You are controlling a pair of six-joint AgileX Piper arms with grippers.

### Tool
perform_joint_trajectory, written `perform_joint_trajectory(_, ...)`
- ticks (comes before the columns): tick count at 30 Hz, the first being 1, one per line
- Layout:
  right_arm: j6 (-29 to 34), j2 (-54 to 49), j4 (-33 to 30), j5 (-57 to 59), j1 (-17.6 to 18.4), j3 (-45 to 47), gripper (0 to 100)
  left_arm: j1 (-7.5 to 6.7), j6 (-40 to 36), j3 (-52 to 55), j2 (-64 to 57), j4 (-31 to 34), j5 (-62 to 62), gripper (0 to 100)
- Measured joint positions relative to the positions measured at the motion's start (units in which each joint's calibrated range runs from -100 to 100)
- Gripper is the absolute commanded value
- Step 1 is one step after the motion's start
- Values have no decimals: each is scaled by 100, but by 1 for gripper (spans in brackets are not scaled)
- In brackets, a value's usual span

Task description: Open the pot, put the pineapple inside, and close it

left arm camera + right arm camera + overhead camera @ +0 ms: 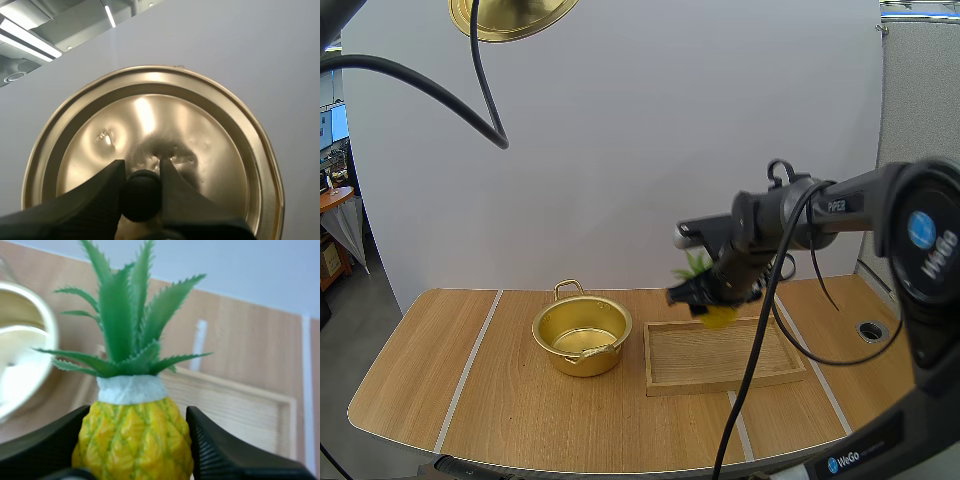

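Both grippers are aloft, each clamped on a load.
The black right arm (820, 210) reaches from the right edge of the high view toward its centre with the wrist bent downward. Its black two-fingered right gripper (712, 296) pinches a small yellow pineapple with green leaves (132, 440) between ribbed fingers (220, 450). The black left gripper (141, 172) points upward, its tips squeezing the round black knob (142, 195) of a gold metal lid (150, 115).

We read "PiPER" on our right arm's upper link (835, 206), and "WeGo" on its large joint (932, 240) and its base (855, 458).
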Motion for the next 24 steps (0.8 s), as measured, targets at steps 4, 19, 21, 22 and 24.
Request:
perform_joint_trajectory(4,-12,-75,11,256,598,-504,0,0,0,0,0,0,0,0)
perform_joint_trajectory(19,-15,984,36,317,1573,-1489,0,0,0,0,0,0,0,0)
perform_joint_trajectory(21,-15,1227,47,241,1621,-1647,0,0,0,0,0,0,0,0)
perform_joint_trajectory(22,-15,1360,47,223,1638,-1723,0,0,0,0,0,0,0,0)
perform_joint_trajectory(24,-15,1637,47,178,1647,-1864,0,0,0,0,0,0,0,0)
